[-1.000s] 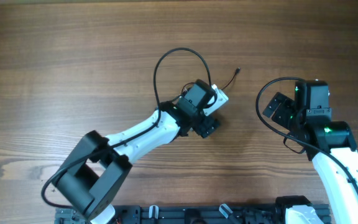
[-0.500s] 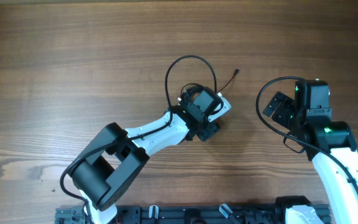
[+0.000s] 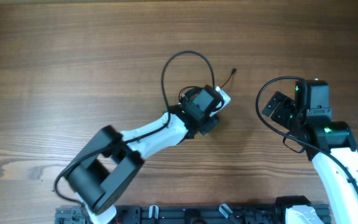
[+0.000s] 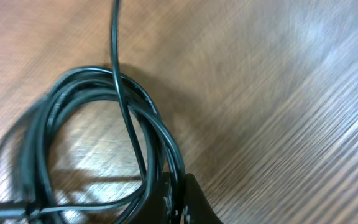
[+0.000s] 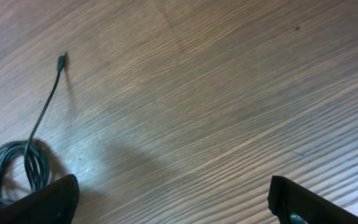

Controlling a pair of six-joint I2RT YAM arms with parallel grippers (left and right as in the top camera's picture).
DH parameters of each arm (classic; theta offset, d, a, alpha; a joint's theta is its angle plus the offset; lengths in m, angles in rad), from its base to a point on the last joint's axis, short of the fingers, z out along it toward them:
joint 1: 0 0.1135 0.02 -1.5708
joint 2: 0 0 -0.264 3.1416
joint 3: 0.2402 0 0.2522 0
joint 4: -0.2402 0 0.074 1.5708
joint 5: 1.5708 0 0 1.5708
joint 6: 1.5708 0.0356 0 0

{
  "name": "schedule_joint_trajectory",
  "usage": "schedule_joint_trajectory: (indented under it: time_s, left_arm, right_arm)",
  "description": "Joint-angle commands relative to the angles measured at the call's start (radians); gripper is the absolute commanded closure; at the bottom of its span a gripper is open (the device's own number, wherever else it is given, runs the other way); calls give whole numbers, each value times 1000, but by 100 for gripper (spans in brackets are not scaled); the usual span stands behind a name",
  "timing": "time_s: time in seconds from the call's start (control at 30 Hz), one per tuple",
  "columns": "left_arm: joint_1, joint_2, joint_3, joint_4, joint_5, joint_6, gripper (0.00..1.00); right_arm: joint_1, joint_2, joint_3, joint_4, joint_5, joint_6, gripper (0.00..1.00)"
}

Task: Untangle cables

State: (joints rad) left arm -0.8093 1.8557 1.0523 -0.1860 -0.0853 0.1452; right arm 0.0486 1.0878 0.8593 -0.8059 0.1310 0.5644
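**Holding the coil: left fingers clamped on the cables, right fingers standing apart**

Finding 1. The cables (image 4: 166, 140) lie near the middle of the tabletop (image 3: 73, 62) as a small, tight coil of several black turns. One loose loop (image 3: 188, 53) arches away from the coil toward the far edge. A single free tail runs out to a small plug end (image 5: 63, 59), which rests flat on the wood, apart from the coil.

Finding 2. The left fingers (image 4: 188, 205) are closed on the near rim of the coil, and several strands run in between them. One strand crosses over the coil from above. The grip appears to be on the bundle as a whole, probably to anchor or lift it so that a strand can be drawn free.

Finding 3. A white part of the left gripper shows just beside the left fingers, partly hidden under the wrist.

Finding 4. The right fingers (image 5: 51, 199) are spread wide and hold nothing. They hang over bare wood to the right of the coil, facing the free tail and well placed to take it.

Assessment. The untangling is at an early stage, since the coil is not yet opened. There is a risk that pulling on the whole bundle tightens the crossing strand.
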Motion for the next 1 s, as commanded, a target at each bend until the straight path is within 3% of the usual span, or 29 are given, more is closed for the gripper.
schedule_joint_trajectory:
  time_s: [0.0, 0.17, 0.33, 0.5, 0.6, 0.7, 0.77, 0.87, 0.97]
  left_arm:
    - [61, -160, 10, 6, 94, -293, 96]
    - [211, -292, 10, 8, 465, -478, 96]
    - [301, -324, 10, 15, 758, -506, 96]
    - [320, -324, 10, 14, 799, -505, 96]
    - [332, -325, 10, 11, 798, -504, 96]
    - [354, -324, 10, -60, 691, -490, 96]
    - [365, -324, 10, -153, 534, -491, 96]
    - [367, -324, 10, -352, 174, -536, 96]
    - [369, -324, 10, -474, 3, -580, 96]
  right_arm:
    - [-5, 8, 23, 15, -80, -18, 0]
    - [-5, 8, 23, 59, -237, -226, 0]
    - [-5, 13, 22, 114, -444, -338, 0]
    - [-2, 79, 20, 129, -512, -333, 1]
    - [0, 142, 20, 129, -612, -333, 8]
    - [4, 210, 20, 132, -630, -332, 18]
    - [19, 261, 20, 141, -626, -341, 22]
    - [59, 339, 20, 172, -626, -356, 27]
    - [124, 414, 20, 228, -623, -356, 27]
